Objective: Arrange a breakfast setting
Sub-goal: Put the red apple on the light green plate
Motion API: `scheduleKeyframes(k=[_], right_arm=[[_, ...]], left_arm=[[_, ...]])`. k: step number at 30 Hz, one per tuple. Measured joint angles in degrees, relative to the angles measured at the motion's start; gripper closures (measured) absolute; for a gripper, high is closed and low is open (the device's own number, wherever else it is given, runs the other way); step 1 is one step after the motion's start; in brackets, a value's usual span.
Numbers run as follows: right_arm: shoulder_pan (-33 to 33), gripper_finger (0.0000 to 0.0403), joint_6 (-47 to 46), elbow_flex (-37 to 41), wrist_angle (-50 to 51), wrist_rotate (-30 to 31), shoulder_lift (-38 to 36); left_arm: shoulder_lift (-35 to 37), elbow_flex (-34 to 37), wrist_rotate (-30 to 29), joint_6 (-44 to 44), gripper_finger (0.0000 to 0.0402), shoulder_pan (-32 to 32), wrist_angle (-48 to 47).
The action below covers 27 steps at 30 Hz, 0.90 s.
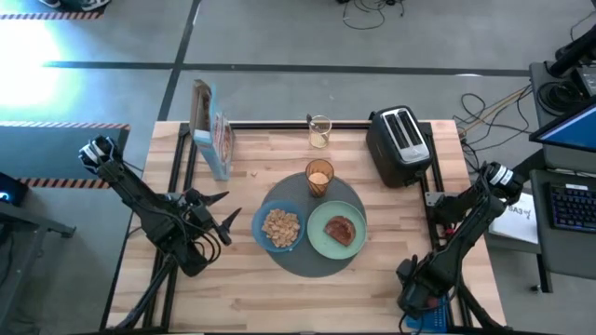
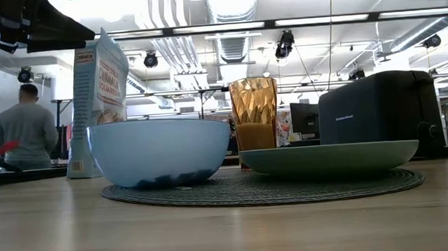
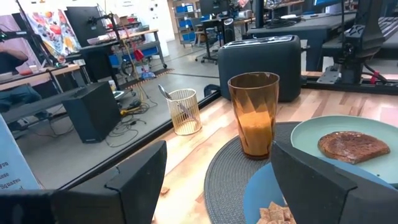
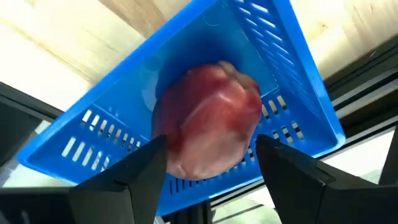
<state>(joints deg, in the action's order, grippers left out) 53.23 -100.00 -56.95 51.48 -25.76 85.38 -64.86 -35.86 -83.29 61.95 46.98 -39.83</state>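
The cereal box [image 2: 98, 102] carries lettering near its top, too small to read. The toaster [image 2: 379, 108] bears a small pale brand mark, also illegible.

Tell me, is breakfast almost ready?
Mostly. The round dark-grey mat holds the small blue bowl of cereal, the pale green plate with toast and the amber glass of orange drink. The open right gripper hangs over a red apple in a blue basket. No spoon beside the bowl yet.

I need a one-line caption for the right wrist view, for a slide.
Open right claw above a red apple in a blue basket.
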Motion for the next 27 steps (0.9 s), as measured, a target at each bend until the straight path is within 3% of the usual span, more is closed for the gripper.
scheduleKeyframes(k=[8,18,27], right_arm=[[0.0,0.0167,1.92,0.0,-4.06,-4.86,0.0],[0.0,0.0166,-3.61,0.0,-4.67,-4.42,0.0],[0.0,0.0106,-4.12,0.0,-4.92,-4.26,0.0]], left_arm=[[0.0,0.0,-0.04,-1.27,0.0132,0.0,-0.02],[0.0,0.0,0.3,-1.49,0.0132,0.0,-0.02],[0.0,0.0,3.3,-1.49,0.0132,0.0,0.17]])
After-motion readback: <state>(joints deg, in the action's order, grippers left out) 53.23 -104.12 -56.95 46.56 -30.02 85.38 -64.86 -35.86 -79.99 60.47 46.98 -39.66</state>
